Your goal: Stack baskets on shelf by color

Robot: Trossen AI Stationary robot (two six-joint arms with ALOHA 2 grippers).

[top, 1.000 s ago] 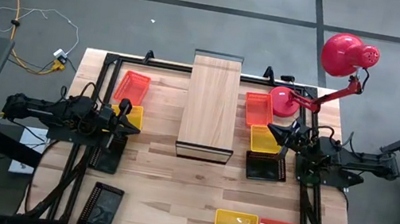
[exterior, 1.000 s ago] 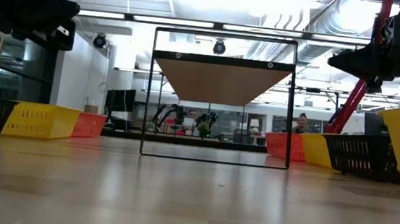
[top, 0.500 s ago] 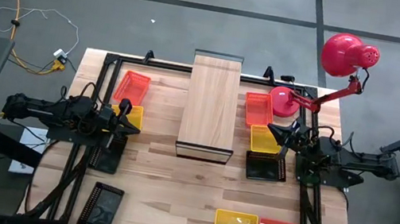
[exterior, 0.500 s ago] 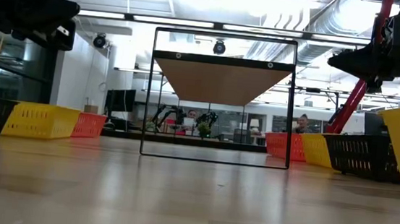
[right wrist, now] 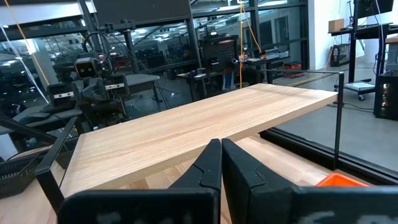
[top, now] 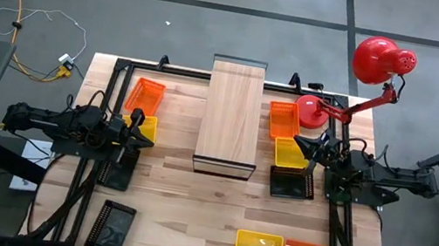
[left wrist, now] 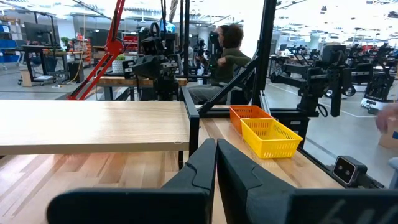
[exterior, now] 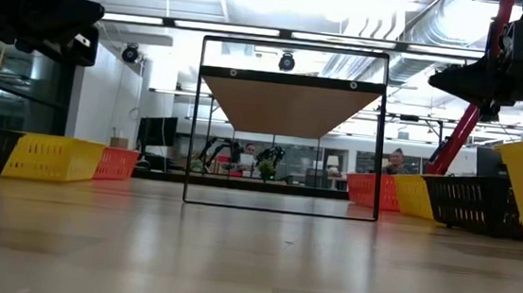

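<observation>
Both tools are closed and empty: the left tool is held above the yellow basket on its side, the right tool above another yellow basket. No basket is seen on the shelf, so the stacking is judged not yet begun. Orange, yellow and black baskets are spread over the counter, all left to sort.
</observation>
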